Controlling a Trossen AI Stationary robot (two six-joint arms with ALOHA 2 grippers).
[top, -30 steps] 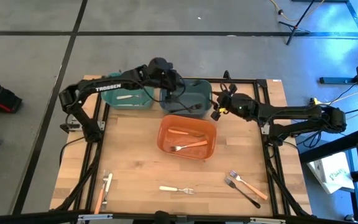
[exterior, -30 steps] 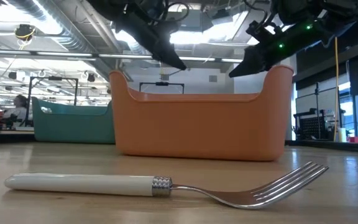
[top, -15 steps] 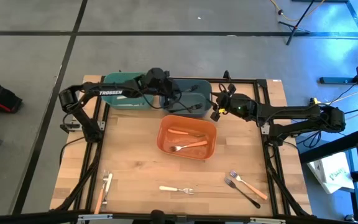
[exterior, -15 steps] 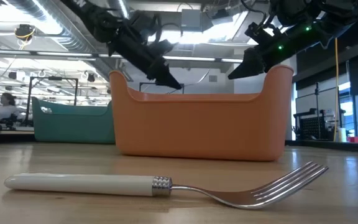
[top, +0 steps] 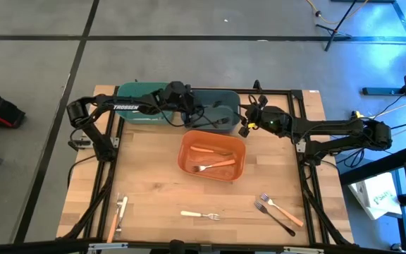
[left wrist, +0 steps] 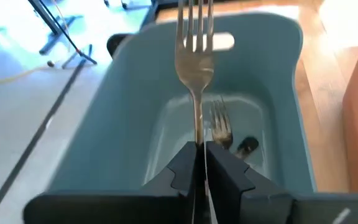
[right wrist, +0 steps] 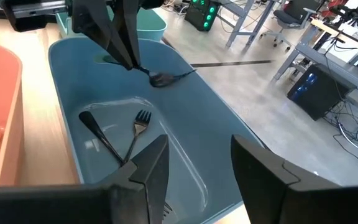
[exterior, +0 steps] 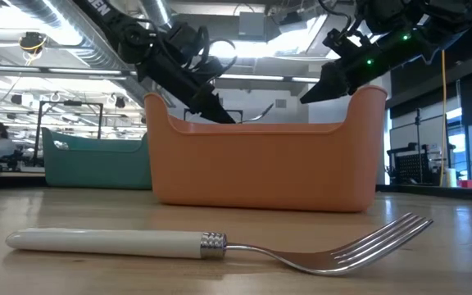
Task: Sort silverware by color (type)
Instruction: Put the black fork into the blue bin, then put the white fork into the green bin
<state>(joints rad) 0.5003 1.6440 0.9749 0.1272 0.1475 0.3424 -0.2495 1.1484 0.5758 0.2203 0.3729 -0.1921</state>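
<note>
The left gripper (left wrist: 199,163) pinched a dark-handled metal fork (left wrist: 194,50) over the blue-grey plastic bin (left wrist: 104,143), evidently to drop it beside its match, while the right gripper (right wrist: 194,165) waited partly open

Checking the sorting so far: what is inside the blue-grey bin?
Two black-handled forks lie crossed on the floor of the blue-grey bin. The left pincer holds another fork above them. The pincers hide the rest of the floor.
</note>
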